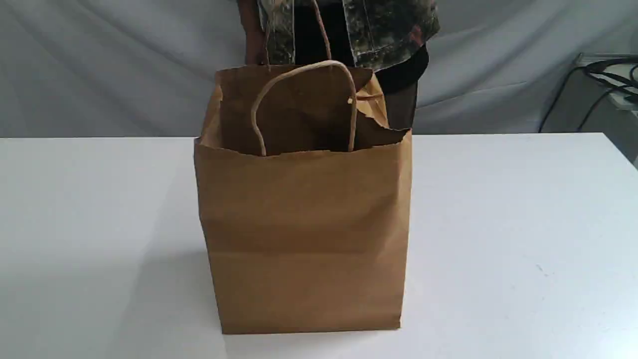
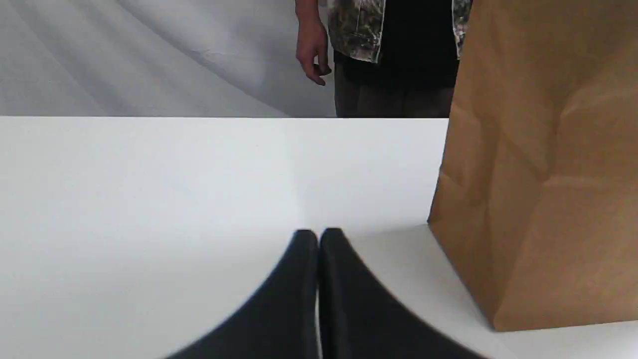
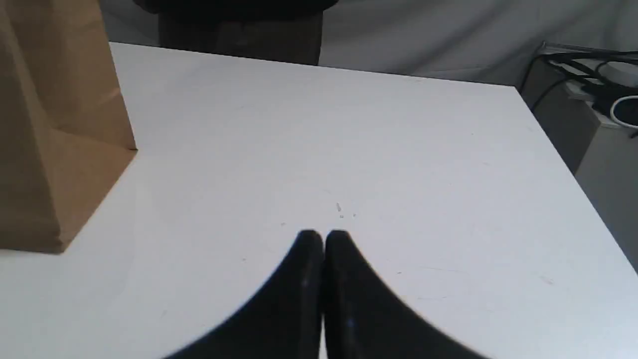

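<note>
**Brown bag upright mid-worktop, both pairs of fingers shut and holding nothing**

A brown paper bag point(image 1: 304, 224) stands upright in the middle of the white worktop point(image 1: 498, 224). Its mouth is open, and the rim on the far right is torn and jagged. One twisted paper handle point(image 1: 319, 63) arches above the near rim.

The left fingers point(image 2: 299, 259) are pressed together with only a hairline between them and nothing in their grip. They hang low over bare worktop point(image 2: 149, 199). The bag point(image 2: 538, 174) is the thing nearest to them, close by but not touching.

The right fingers point(image 3: 304, 259) are likewise closed tip to tip and hold nothing. They sit above the worktop point(image 3: 349, 124), with the bag point(image 3: 50, 124) well apart from them. Neither arm shows in the exterior view.

Beyond the far edge, directly behind the bag, stands a person point(image 1: 379, 30) in a patterned shirt, one hand point(image 2: 311, 50) hanging loose. Black cables point(image 1: 608, 75) lie on a grey stand off the far right corner.
</note>
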`<state>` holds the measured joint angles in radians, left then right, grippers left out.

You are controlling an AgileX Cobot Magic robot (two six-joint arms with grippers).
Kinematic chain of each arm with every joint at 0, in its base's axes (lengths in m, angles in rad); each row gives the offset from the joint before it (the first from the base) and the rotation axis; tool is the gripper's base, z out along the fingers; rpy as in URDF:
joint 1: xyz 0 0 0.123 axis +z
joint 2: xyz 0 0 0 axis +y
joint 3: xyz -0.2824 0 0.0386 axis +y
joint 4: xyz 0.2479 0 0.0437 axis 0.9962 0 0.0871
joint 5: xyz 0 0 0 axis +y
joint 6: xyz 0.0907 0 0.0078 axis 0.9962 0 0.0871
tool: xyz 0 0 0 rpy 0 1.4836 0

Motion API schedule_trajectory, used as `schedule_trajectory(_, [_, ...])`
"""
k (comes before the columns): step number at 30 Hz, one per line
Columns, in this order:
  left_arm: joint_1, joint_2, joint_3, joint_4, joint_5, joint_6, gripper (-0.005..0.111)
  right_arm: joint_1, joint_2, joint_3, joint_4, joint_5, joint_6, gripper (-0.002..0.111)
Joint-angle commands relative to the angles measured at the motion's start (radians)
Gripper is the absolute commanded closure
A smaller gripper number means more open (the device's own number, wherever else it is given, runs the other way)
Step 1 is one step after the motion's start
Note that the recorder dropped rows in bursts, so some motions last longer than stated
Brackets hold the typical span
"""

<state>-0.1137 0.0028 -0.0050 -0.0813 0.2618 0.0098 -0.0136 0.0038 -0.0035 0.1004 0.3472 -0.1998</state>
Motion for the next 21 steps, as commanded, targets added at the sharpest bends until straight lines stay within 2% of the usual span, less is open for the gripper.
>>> schedule_trajectory(1, [-0.007,-0.003,0.005,-0.010,0.000,-0.010,0.107,-0.008,-0.004,0.003,-0.009,0.004,-0.006,0.108])
schedule_trajectory(21, [-0.007,-0.003,0.005,-0.009,0.000,-0.002,0.107,-0.008,-0.004,0.003,-0.002,0.004,-0.006,0.108])
